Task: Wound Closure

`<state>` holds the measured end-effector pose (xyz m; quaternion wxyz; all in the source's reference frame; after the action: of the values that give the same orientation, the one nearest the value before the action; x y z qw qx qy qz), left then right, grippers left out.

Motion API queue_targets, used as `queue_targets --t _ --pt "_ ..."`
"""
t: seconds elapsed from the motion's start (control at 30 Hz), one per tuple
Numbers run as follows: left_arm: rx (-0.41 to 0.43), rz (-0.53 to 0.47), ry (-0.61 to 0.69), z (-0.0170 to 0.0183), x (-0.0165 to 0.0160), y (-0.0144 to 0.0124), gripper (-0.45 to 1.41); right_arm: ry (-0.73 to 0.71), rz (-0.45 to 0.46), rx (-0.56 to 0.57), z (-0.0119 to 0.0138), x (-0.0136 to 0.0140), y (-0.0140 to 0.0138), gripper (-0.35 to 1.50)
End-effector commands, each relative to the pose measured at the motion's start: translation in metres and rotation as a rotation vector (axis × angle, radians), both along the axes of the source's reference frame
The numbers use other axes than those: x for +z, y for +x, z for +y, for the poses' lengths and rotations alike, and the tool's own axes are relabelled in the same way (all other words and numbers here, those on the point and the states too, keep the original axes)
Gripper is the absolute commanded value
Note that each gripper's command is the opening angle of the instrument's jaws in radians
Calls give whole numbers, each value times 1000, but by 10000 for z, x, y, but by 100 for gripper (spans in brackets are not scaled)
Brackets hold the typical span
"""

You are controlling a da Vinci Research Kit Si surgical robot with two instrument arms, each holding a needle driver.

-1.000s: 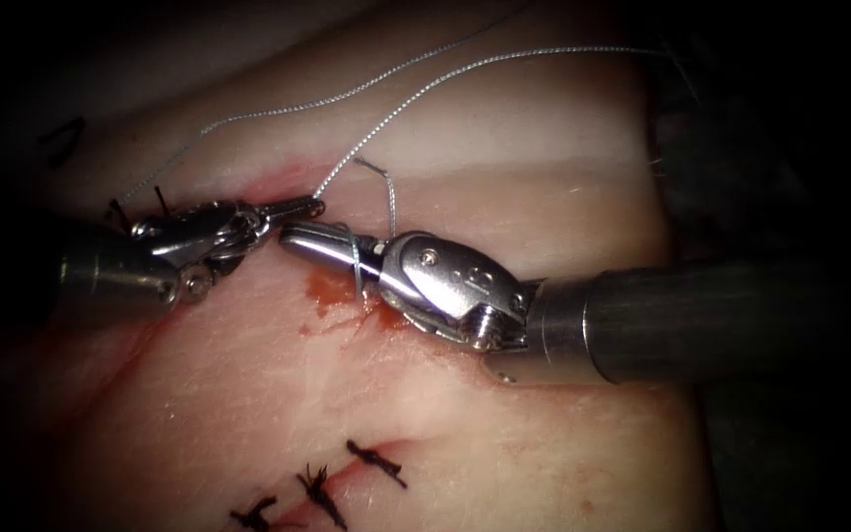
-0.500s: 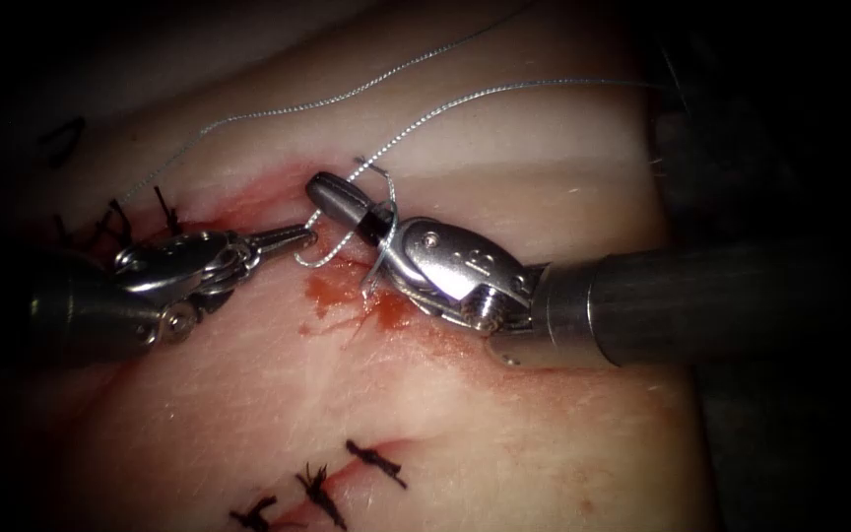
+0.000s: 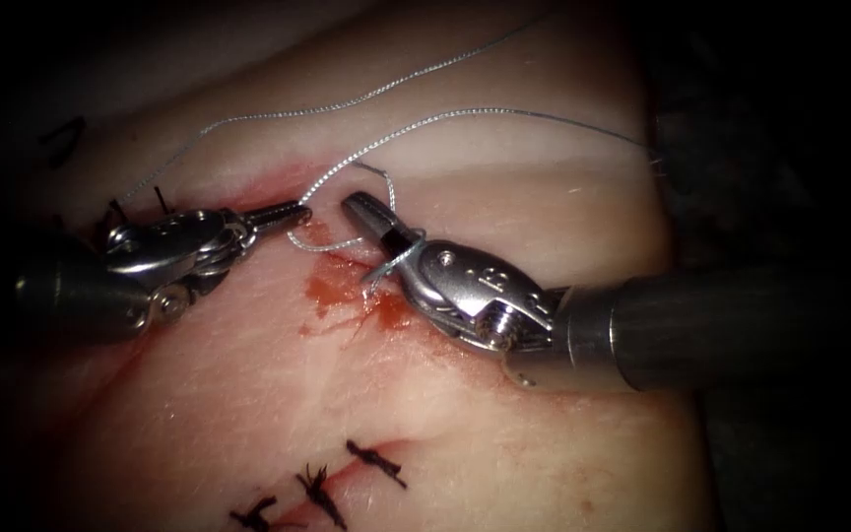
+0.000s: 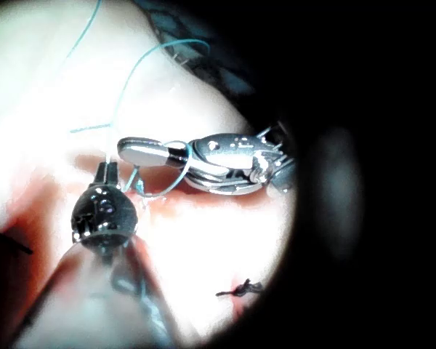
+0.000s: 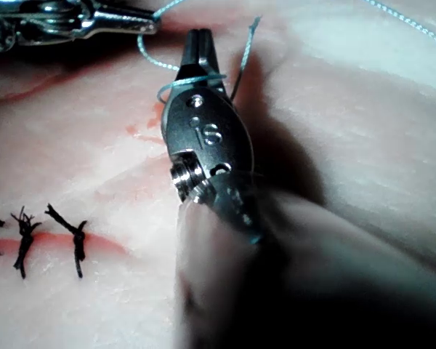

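Gripping thread (image 3: 366, 99), left tool (image 3: 293, 209) (one), right tool (image 3: 366, 209) looped

Darkness (image 3: 800, 118) rings the lit field on every side in the endoscope view, deepest to the right and along the upper left; light falls brightest at centre.
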<state>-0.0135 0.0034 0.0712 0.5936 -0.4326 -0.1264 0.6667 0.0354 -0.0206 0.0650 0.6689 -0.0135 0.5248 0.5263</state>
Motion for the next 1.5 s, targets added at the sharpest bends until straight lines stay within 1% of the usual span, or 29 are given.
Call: queue_targets --t 0.03,0.23,0.4,0.53,0.57,0.6,0.77,1.0,1.07,1.1,1.2,1.33,1.4,1.43,1.5 --pt "-5 0 0 -3 6 -5 -45 1 1 8 0 -2 9 -35" --pt "38 -34 27 -9 3 -12 -45 13 -15 12 7 2 6 -35" --pt "84 -77 47 -15 -1 -28 -45 85 -96 -22 9 2 6 -35" --pt "119 -114 47 -22 -5 -37 -45 114 -130 -29 13 2 6 -35" --pt "145 -125 49 -25 -7 -39 -45 121 -136 -30 14 1 5 -35" --pt "153 -136 63 -27 -9 -40 -45 127 -143 -32 15 0 4 -35" --pt "205 -162 78 -32 -13 -42 -45 145 -132 -55 18 -7 -2 -35" --pt "215 -167 90 -36 -8 -42 -45 155 -130 -62 18 -16 -11 -35" --pt "217 -164 89 -37 -7 -42 -45 157 -129 -63 19 -18 -13 -23" --pt "213 -165 93 -36 -7 -42 -45 158 -128 -64 19 -19 -14 -23" --pt "210 -163 91 -35 -6 -42 -45 178 -147 -70 20 -22 -17 -11" --pt "209 -159 91 -34 -6 -42 -45 187 -160 -76 19 -22 -18 -5" --pt "206 -161 96 -33 -6 -42 -45 185 -160 -76 18 -20 -18 7" --pt "206 -161 96 -33 -5 -42 -45 188 -158 -73 17 -19 -17 9" --pt "207 -161 97 -32 -5 -42 -45 190 -156 -71 17 -16 -17 24"
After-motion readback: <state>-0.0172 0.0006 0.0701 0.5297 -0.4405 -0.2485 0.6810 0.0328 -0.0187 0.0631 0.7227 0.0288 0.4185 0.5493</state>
